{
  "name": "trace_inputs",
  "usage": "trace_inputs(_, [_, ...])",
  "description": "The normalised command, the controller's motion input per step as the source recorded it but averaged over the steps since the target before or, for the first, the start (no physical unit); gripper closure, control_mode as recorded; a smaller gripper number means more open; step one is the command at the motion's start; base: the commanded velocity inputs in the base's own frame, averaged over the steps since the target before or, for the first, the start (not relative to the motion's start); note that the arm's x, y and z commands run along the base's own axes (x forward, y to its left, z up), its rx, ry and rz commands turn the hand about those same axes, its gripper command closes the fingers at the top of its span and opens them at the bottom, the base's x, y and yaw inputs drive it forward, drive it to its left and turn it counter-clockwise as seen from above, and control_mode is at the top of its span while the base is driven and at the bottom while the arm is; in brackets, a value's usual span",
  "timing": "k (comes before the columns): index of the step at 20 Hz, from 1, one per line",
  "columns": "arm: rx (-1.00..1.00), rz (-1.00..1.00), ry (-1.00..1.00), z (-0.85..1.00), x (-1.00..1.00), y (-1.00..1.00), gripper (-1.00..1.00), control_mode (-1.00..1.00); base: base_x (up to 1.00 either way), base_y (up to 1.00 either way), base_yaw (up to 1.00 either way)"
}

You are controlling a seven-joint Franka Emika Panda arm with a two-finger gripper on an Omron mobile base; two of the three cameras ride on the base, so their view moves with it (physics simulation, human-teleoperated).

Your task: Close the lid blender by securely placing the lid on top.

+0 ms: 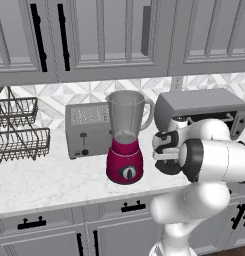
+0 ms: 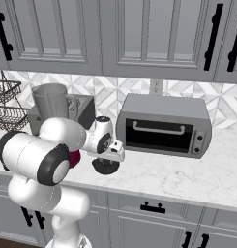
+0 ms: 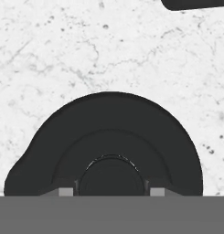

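Resting flat on the white marble surface (image 1: pixel 44 180), the one black lid (image 3: pixel 109 137) lies at about 3 o'clock from the one blender (image 1: pixel 125 140) in the left base view, a little apart from its magenta base; in the right base view the lid (image 2: pixel 105 166) sits near the front edge, at about 7 o'clock from the toaster oven (image 2: pixel 163 126). The single gripper (image 3: pixel 111 189) is down over the lid; in the hand view its two fingertips (image 3: pixel 65 192) stand on either side of the lid's small central knob, so the jaws are closed on that knob, clamped on the lid; in the left base view the gripper (image 1: pixel 166 159) is partly hidden by the arm's own white links. The blender jar is clear, grey-tinted, upright and uncovered, with one side handle pointing toward 3 o'clock and one round dial on the front of the base. Behind it at about 9 o'clock stands one boxy silver toaster (image 1: pixel 86 129); one two-tier wire rack (image 1: pixel 16 130) stands at the far 9 o'clock side of the surface. Grey cabinets with black handles run above and below.
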Motion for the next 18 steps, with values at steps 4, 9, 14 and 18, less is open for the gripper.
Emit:
trace_inputs(4, [0.0,0.0,0.0,0.0,0.0,0.0,1.0,-1.0,0.0,0.0,0.0])
trace_inputs(9, [0.0,0.0,0.0,0.1,-0.01,0.0,1.0,-1.0,0.0,0.0,0.0])
trace_inputs(14, [0.05,0.0,-0.22,0.68,-0.38,0.0,1.0,-1.0,0.0,0.0,0.0])
trace_inputs(18, [0.09,0.0,-0.36,0.94,-0.62,-0.08,1.0,-1.0,0.0,0.0,0.0])
